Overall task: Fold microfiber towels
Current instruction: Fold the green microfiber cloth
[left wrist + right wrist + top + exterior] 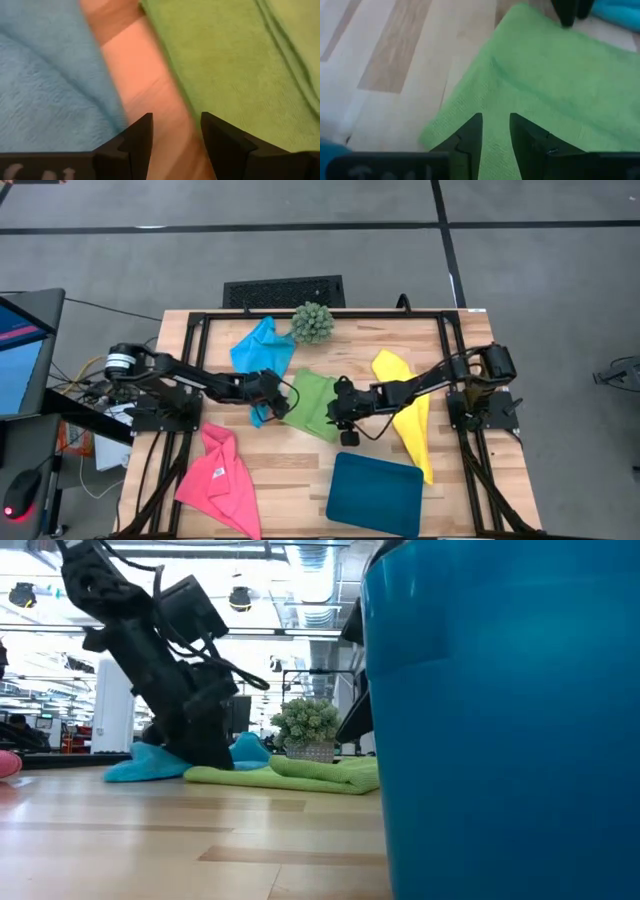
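**Lime green cloth between both arms, mid-fold**

Lime green microfiber, the towel (312, 405) lies near the middle of the tabletop (290, 480), already doubled on itself, with a layered edge showing in the left wrist view. You have an arm at each side of it. The left end effector (268, 387) sits low at the towel's left edge, over the strip of bare wood between it and the sky blue towel (262, 352); its fingers (137, 137) stand parted with nothing between them. The right end effector (342, 402) is at the towel's right edge, fingers (470, 135) also apart, straddling the green cloth near a corner but not pinching it as far as you can see.

Expect the cloth to be light, limp and a little clingy: it will drape and sag from any single hold, and the plush nap should grip the pads well. Take it at corners or along a free edge, pinching all layers together, and lift both sides evenly so the fold does not slide open.

Farther out, the yellow towel (410, 415) lies crumpled under the right arm, the hot pink towel (222, 478) near the front left. A dark teal tray (375, 495) sits at the front, and a spiky green ball plant (313, 323) at the back edge.
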Controlling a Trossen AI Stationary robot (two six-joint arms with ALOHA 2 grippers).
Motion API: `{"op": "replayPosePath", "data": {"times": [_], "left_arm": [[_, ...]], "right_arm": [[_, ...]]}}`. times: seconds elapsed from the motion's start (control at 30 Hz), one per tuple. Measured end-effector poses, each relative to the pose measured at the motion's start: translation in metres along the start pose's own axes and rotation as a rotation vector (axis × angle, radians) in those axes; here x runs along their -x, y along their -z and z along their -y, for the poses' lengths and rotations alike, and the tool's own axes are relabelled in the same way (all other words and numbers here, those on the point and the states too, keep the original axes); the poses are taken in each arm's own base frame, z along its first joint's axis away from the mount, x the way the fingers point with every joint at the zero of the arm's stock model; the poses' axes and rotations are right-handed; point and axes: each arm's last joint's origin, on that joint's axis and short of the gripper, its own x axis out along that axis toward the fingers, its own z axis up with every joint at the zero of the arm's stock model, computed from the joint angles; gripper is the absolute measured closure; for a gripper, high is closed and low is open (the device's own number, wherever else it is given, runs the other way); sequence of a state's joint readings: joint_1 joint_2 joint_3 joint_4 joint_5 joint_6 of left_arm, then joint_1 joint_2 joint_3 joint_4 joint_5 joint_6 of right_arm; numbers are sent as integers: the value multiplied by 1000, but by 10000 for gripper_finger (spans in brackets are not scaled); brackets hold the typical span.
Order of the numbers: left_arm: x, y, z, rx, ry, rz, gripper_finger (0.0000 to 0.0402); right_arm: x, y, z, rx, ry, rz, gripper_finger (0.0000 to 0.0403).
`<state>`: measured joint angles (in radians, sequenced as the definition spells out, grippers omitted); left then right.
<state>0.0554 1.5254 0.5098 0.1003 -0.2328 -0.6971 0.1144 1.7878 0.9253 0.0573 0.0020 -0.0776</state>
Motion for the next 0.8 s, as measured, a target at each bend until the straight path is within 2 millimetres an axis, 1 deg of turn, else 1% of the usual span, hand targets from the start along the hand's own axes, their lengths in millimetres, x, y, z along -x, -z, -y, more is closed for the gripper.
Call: {"op": "replayPosePath", "data": {"times": [0.17,0.67,0.8], "left_arm": [[-6,0,3,13,24,14,242],[-8,0,4,72,49,0,242],[-8,0,4,76,53,0,253]], "right_arm": [[0,0,-5,11,-2,-1,281],[0,1,-7,6,13,-20,281],[0,2,-7,-9,12,-26,281]]}}
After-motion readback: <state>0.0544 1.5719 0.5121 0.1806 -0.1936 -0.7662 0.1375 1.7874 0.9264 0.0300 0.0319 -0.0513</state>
